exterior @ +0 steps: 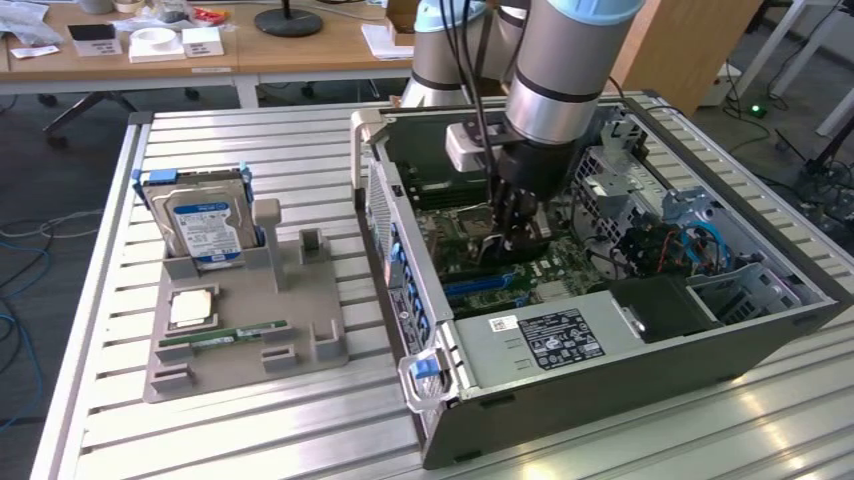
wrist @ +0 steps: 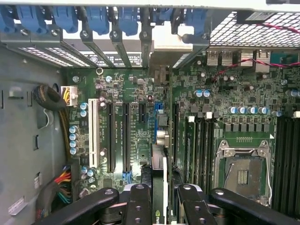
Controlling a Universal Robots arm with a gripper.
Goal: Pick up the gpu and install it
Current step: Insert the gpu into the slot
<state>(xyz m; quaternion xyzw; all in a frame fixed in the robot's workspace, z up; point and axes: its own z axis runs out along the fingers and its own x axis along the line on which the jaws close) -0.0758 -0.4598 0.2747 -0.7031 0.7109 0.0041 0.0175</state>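
Observation:
My gripper [exterior: 518,232] hangs inside the open computer case [exterior: 400,250], low over the motherboard [exterior: 514,275]. In the wrist view its black fingers [wrist: 138,204] are closed from both sides on the gpu [wrist: 159,187], a thin card seen edge-on with a green edge. The card runs away from the fingers toward the case's rear bracket openings [wrist: 140,47]. It stands over the board just beside the long black expansion slots [wrist: 125,136]. Whether its lower edge touches a slot is hidden by the card itself.
A white slot [wrist: 92,133] and the bare CPU socket [wrist: 241,171] flank the card's line. Beside the case, a grey fixture [exterior: 307,345] carries a blue-labelled hard drive [exterior: 200,220], a green RAM stick [exterior: 224,335] and a processor chip [exterior: 191,307]. The power supply [exterior: 561,335] fills the case's near end.

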